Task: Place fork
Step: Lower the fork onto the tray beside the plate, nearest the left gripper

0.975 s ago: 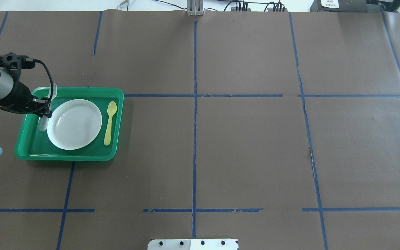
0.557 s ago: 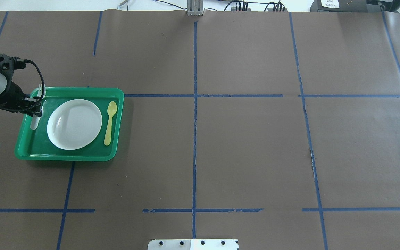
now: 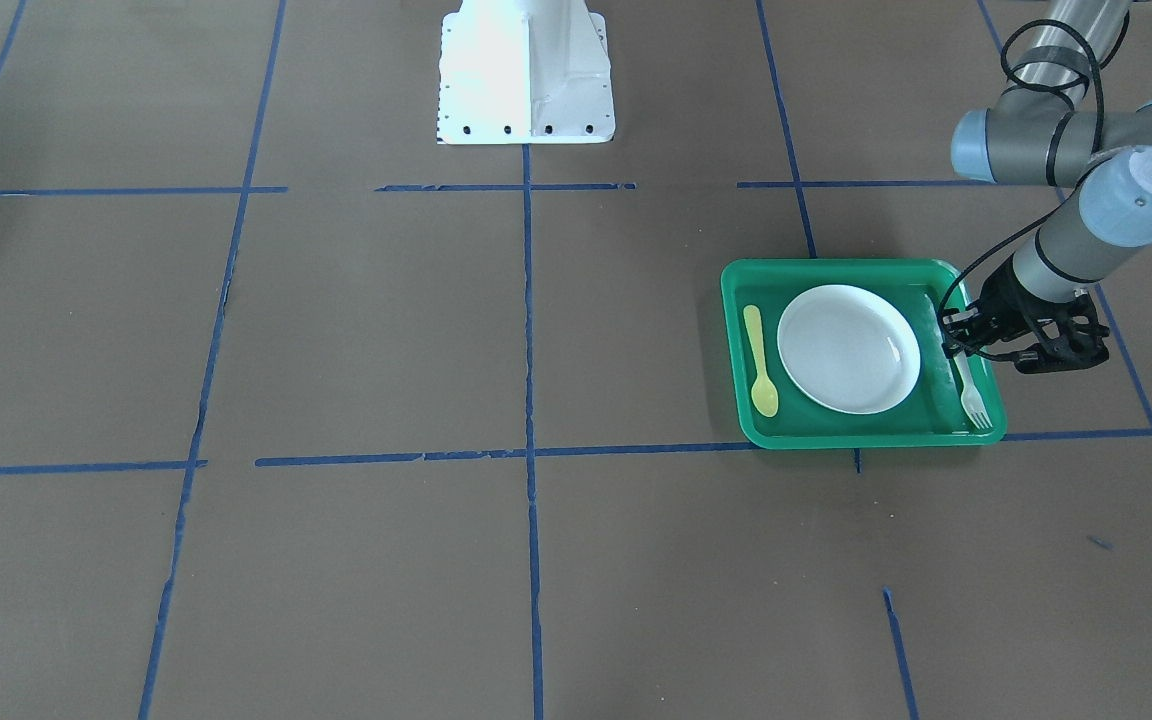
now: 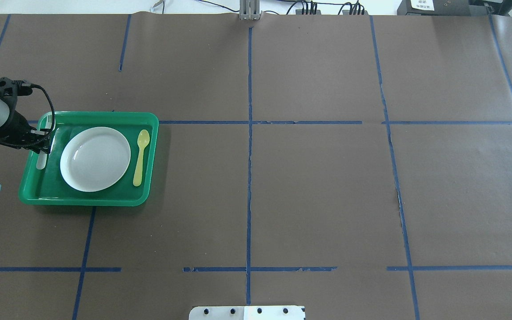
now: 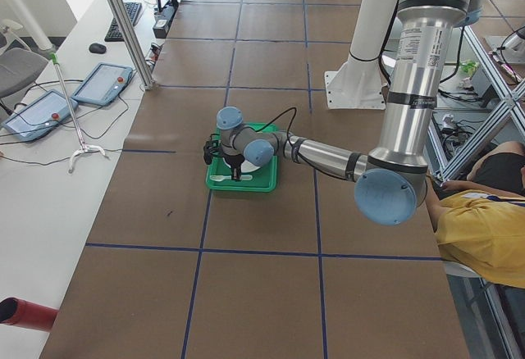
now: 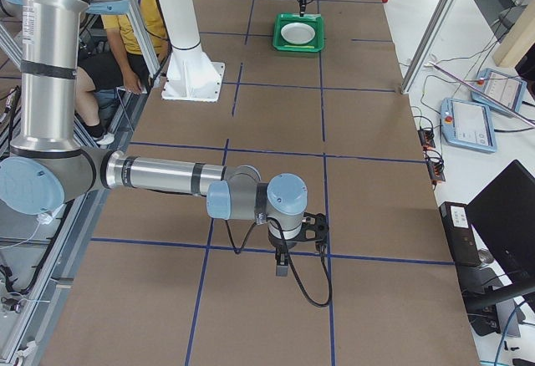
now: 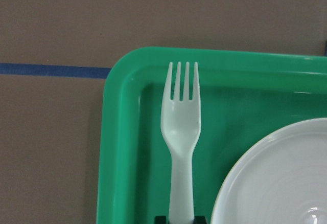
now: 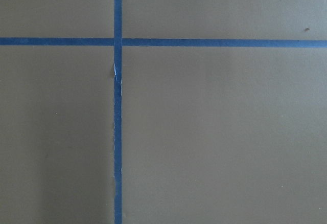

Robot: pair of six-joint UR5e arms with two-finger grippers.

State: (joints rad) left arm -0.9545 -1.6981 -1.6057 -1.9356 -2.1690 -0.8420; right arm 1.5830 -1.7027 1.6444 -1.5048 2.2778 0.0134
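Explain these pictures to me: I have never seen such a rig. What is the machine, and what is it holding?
This is a robot with two arms at a table covered in brown paper with blue tape lines. Four cameras are fixed: one above and behind the robot, one facing it, one at each table end. Two more sit on the wrists, looking down. On the table stands a green tray holding a white plate, with a yellow spoon on one side. On the other side the left gripper grips the handle of a white fork, low in the tray beside the plate. The right gripper hangs over plain paper, far from the tray; whether it is open cannot be told.
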